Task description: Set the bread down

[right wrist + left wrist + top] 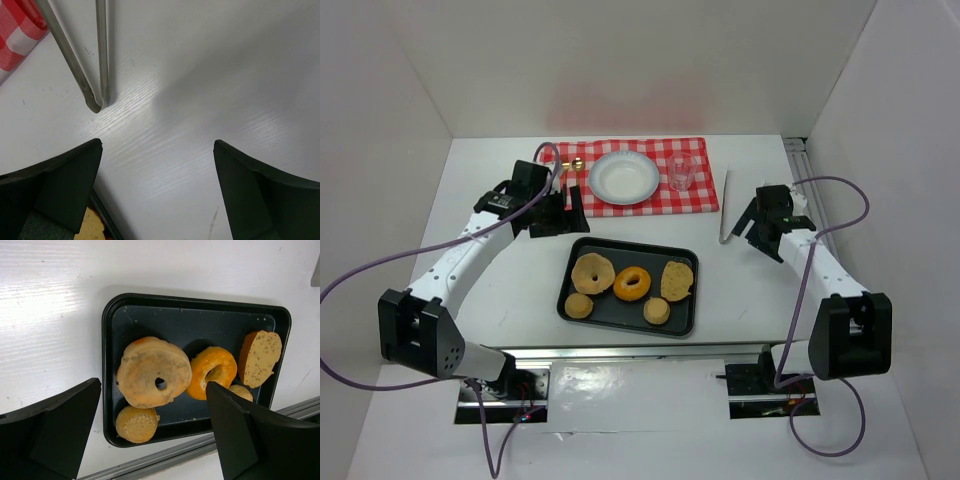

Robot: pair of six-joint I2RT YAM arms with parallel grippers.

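"When the 2 arms hung over the table, did either one hold the bread?" asked Sam.

"No. It lay in the black tray, but there was a piece of bread at the right side, right beside the orange ring, and 2 small buns lay by the near edge too. I could not tell which of them was meant."

"What about the grippers?"

"The left gripper hovered by the far left corner of the tray. Its jaws were wide apart with nothing between them. The right gripper hovered off to the right, near the tips of the metal tongs. Its jaws were wide apart and held nothing too."

"So which step was it?"

"Step 1, I think: reaching for the metal tongs. Nothing was placed yet. The white plate on the checked cloth had nothing on it, so I guess the bread belonged there."

"What did the next move need?"

"The right gripper had to go to the metal tongs and drop down with 1 finger on each side of them. Later the bread would need a soft squeeze, because bread squashes."
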